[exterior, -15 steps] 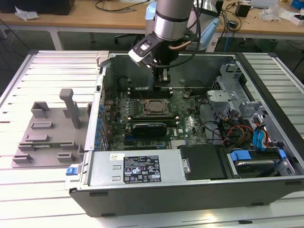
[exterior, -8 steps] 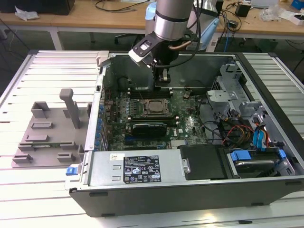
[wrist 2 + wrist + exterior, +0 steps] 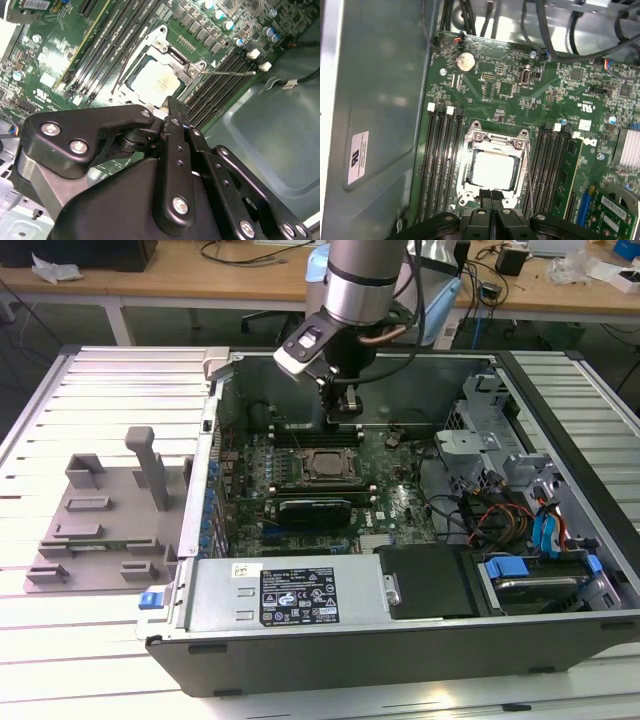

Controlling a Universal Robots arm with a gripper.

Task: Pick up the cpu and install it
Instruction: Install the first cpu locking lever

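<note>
Black tool (image 3: 491, 193), fingers pressed together and empty, hangs above the cpu (image 3: 493, 171) seated in its socket (image 3: 496, 138).

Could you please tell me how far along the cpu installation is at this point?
Done, it seems: the cpu lies flat inside the socket frame on the motherboard, as seen in both wrist views. In hand: nothing; the gripper is shut and empty, and hovers above the socket's edge. Left: I cannot tell whether the frame is latched down over the chip.
</note>
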